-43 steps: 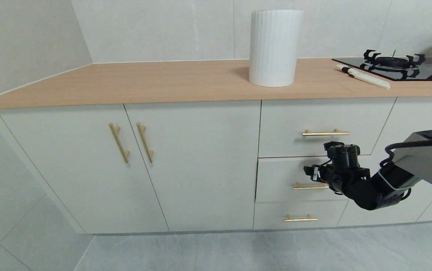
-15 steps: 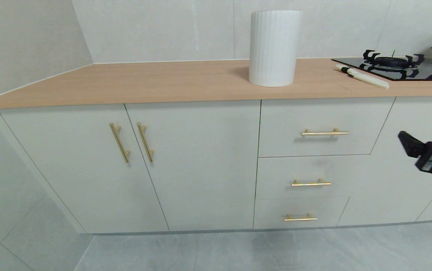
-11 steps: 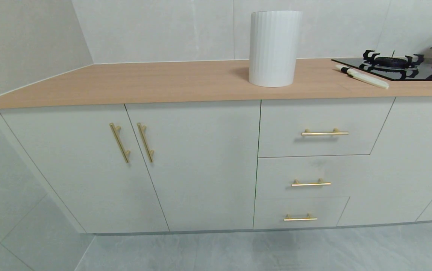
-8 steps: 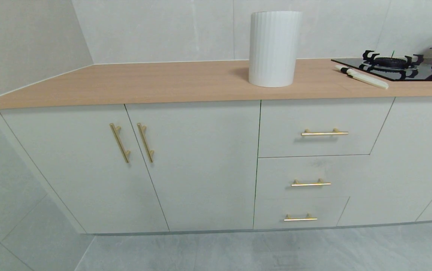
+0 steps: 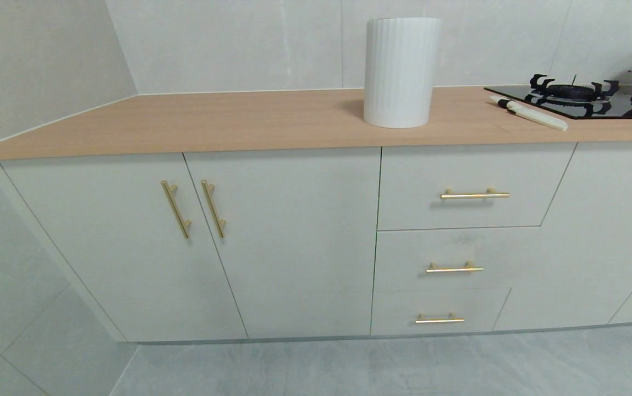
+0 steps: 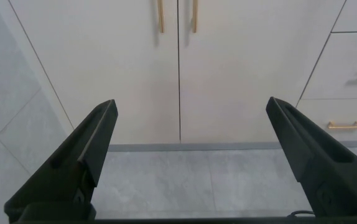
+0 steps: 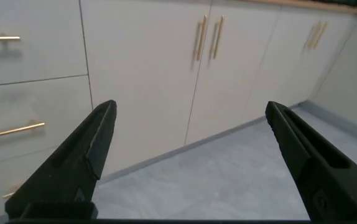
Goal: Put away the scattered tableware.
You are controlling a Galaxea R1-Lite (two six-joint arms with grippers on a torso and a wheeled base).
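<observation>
Knife (image 5: 530,113) lay on the counter (image 5: 211,118), upper right of the head view, just beside the stove (image 5: 574,93). Left gripper (image 6: 189,106) and right gripper (image 7: 189,107) both had fingers spread wide, holding nothing.

You can pass over the countertop (image 5: 211,118) left of the tall white ribbed container (image 5: 401,71); right of it the knife (image 5: 533,114) and gas hob (image 5: 574,91) block you. The drawers (image 5: 459,176) and cabinet doors (image 5: 282,242) are shut.

the left claw (image 6: 190,163) is spread wide, its two dark fingers well apart with nothing held between them. the right claw (image 7: 190,163) is spread just as wide, fingers likewise apart and gripping nothing.
</observation>
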